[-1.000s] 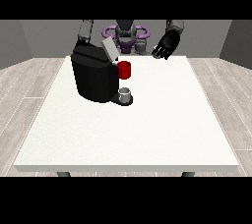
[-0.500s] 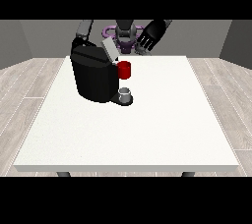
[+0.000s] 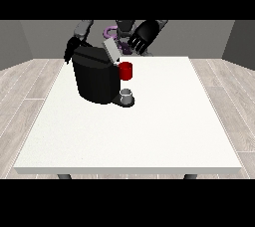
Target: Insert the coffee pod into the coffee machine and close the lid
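Note:
The black coffee machine (image 3: 95, 76) stands on the white table (image 3: 149, 131), left of the middle. Its grey lid (image 3: 110, 50) is tilted up at the top. A red thing at the machine (image 3: 126, 70) sits at its front. Below that, a small grey thing (image 3: 127, 95) rests on the machine's base. The hand at the view's right (image 3: 143, 35) hovers in the air just right of the raised lid, fingers spread and holding the coffee pod. The hand at the view's left (image 3: 70, 52) shows dark behind the machine's far left corner, partly hidden.
The robot's torso (image 3: 119, 32) stands behind the far table edge. White tabletop stretches to the right and front of the machine. Wooden floor surrounds the table.
The hand at the view's right has moved left and slightly up, from beyond the machine's right side to close beside the raised lid. The machine and the grey thing have not moved.

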Tool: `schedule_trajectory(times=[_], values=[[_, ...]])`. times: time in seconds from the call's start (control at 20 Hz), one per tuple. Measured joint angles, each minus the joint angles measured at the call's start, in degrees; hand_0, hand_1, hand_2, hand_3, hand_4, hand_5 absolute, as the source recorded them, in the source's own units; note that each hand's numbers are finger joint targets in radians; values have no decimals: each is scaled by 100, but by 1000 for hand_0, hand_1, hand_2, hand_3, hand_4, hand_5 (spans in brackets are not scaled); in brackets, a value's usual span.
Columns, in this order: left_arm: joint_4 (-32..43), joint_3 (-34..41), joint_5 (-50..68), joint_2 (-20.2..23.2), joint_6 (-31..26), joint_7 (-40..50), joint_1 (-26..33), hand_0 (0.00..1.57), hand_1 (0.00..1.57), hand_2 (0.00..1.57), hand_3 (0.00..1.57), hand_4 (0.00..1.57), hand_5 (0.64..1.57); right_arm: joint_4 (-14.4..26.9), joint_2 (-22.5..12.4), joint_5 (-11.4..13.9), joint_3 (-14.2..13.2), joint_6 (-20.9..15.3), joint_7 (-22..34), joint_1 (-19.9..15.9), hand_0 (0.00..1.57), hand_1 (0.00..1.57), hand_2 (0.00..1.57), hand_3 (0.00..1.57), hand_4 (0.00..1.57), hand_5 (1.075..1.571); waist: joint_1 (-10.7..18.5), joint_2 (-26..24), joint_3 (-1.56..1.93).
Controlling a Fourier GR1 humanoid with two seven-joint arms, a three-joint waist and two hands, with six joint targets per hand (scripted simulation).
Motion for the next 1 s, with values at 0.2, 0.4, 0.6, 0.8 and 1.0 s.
schedule_trajectory(times=[0.2,0.4,0.6,0.8,1.0], values=[[38,77,-9,74,-13,112,-312,1290,1290,1319,1261,478,1571,-5,-122,-111,-163,71,-40,-191,0,0,0,0,0,1571,-91,250,1],[114,88,-47,94,20,77,-412,1207,1207,1280,1238,475,1571,-72,-113,-85,-174,8,22,-268,0,0,0,0,118,1571,-146,406,1],[127,43,-105,107,5,-6,-460,1186,1186,1256,1227,472,1571,-8,-200,-137,-298,16,-5,-355,0,0,0,0,0,1571,-90,526,1],[197,47,-146,116,65,-81,-496,1239,1239,1286,1222,429,1571,-32,-168,-88,-278,-61,59,-430,0,0,0,0,223,1571,-110,654,1],[271,86,-140,165,-35,-60,-705,1200,1200,1245,1209,439,1571,26,-177,-69,-302,-99,13,-562,0,0,0,0,0,1571,-137,793,2]])
